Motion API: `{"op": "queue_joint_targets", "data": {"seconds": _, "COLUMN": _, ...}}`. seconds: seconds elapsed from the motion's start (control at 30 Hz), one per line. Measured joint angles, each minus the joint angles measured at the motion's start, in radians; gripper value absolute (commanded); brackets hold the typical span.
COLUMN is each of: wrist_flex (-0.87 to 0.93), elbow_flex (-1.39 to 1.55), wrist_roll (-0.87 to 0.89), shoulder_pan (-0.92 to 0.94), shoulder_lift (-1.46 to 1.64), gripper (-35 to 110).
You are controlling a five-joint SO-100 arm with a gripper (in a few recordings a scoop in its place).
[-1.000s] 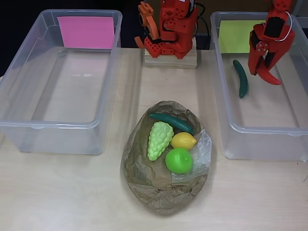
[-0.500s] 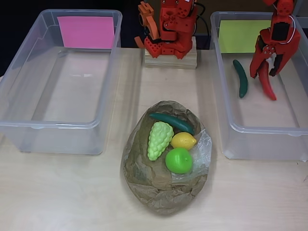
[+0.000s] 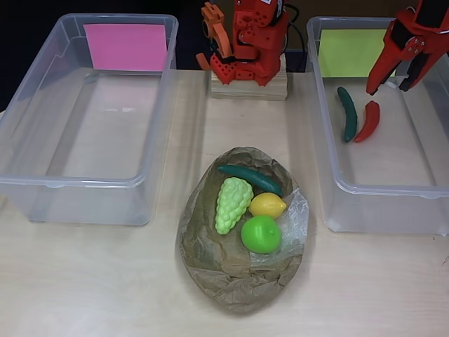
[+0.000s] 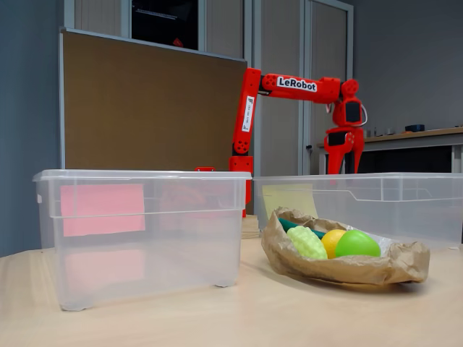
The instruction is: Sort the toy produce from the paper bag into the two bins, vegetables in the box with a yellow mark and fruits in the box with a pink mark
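Overhead, the gripper hangs released above a red chili beside a cucumber in the yellow-marked bin. The fixed view's frosted bin wall hides both.

You have a red chili and green cucumber lying flat in the yellow-marked box; four pieces sit in the bag at the surface's centre.
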Motion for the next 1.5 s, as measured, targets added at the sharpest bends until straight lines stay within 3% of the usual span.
{"op": "queue_joint_targets", "data": {"seconds": 0.1, "wrist_flex": 0.121, "elbow_flex": -0.153, "wrist_roll": -0.195, "shoulder_pan": 0.086, "shoulder_lift": -0.005, "gripper": 25}}
{"op": "queue_joint_targets", "data": {"seconds": 0.23, "wrist_flex": 0.155, "elbow_flex": -0.290, "wrist_roll": -0.472, "shoulder_pan": 0.202, "shoulder_lift": -0.041, "gripper": 22}}
{"op": "queue_joint_targets", "data": {"seconds": 0.47, "wrist_flex": 0.000, "elbow_flex": -0.433, "wrist_roll": -1.049, "shoulder_pan": 0.397, "shoulder_lift": -0.075, "gripper": 21}}
{"op": "queue_joint_targets", "data": {"seconds": 0.6, "wrist_flex": -0.086, "elbow_flex": -0.446, "wrist_roll": -1.267, "shoulder_pan": 0.508, "shoulder_lift": -0.075, "gripper": 21}}
{"op": "queue_joint_targets", "data": {"seconds": 0.8, "wrist_flex": -0.184, "elbow_flex": -0.351, "wrist_roll": -1.282, "shoulder_pan": 0.712, "shoulder_lift": -0.107, "gripper": 22}}
{"op": "queue_joint_targets", "data": {"seconds": 1.0, "wrist_flex": -0.187, "elbow_flex": -0.393, "wrist_roll": -1.232, "shoulder_pan": 0.813, "shoulder_lift": -0.273, "gripper": 35}}
{"op": "queue_joint_targets", "data": {"seconds": 1.23, "wrist_flex": -0.169, "elbow_flex": -0.422, "wrist_roll": -0.979, "shoulder_pan": 0.865, "shoulder_lift": -0.440, "gripper": 46}}
{"op": "queue_joint_targets", "data": {"seconds": 1.5, "wrist_flex": -0.126, "elbow_flex": -0.457, "wrist_roll": -0.761, "shoulder_pan": 0.888, "shoulder_lift": -0.586, "gripper": 45}}
